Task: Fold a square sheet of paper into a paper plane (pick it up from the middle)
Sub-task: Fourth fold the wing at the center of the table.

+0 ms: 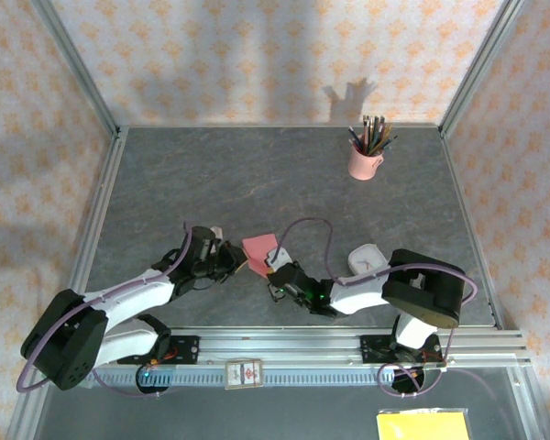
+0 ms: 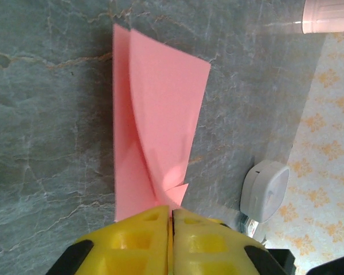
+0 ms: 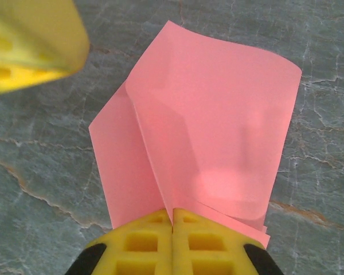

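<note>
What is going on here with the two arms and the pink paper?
Both arms are folding the paper on the table. The left gripper is clear of the paper, the right gripper shut on one edge. The sheet is partly folded, layers overlapping, not yet a plane. A cup of pencils stands at the far right corner, apart from them.

Both arms stretch low and inward, wrists angled together; left pincer (image 2: 171, 215) and right pincer (image 3: 172, 215) nearly meet, yellow jaws pressed tight, only the right apparently nipping the square sheet of paper (image 3: 209, 123).
</note>
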Tool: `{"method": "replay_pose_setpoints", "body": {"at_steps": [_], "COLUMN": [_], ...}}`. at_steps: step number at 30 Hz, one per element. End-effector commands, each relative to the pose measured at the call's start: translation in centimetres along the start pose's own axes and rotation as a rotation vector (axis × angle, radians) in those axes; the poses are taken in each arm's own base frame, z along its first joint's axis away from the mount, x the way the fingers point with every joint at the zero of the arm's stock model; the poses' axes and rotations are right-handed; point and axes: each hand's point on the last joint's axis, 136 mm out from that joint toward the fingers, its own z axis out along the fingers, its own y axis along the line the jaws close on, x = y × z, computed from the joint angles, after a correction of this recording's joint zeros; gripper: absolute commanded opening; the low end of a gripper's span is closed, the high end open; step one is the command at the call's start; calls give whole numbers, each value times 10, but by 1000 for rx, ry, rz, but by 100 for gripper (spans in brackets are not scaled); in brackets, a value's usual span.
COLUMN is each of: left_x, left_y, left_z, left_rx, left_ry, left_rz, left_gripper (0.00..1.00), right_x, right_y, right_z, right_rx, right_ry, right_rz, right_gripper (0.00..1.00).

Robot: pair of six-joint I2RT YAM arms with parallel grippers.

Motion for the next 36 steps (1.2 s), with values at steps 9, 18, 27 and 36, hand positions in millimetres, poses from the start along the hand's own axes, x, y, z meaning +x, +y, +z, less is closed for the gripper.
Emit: {"method": "replay_pose_setpoints", "body": {"at_steps": [9, 18, 27, 36], "left_x": [4, -8, -5, 2], "left_y": [-15, -23, -22, -21], "left_z": [14, 12, 6, 15], "left_rx": [64, 19, 55, 63], "left_ry": [23, -24, -32, 7], "left_rz": [61, 162, 147, 142], "left_gripper": [5, 5, 1, 0], "right_x": [-7, 4, 4, 9], "right_y": [-1, -10, -10, -11], "right_z": [-4, -6, -4, -5], "right_rx": [-77, -55, -69, -71], "right_ry": [-52, -50, -72, -74], "right_rz": [145, 137, 133, 159], "right_gripper": [2, 1, 1, 1]}}
